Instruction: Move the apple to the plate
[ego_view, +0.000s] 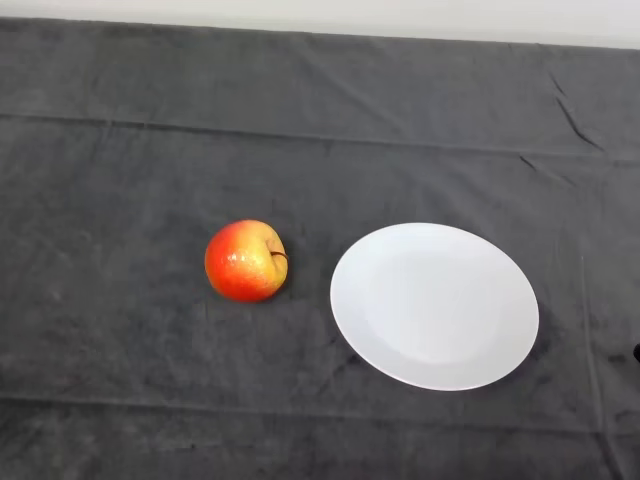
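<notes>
A red and yellow apple (245, 261) lies on the dark cloth left of centre, its stem pointing right. A white round plate (434, 305) lies to its right, a small gap apart from the apple, with nothing on it.
The dark cloth (120, 180) covers the whole table, with creases near the far right. The table's far edge runs along the top of the view against a pale wall (400, 15).
</notes>
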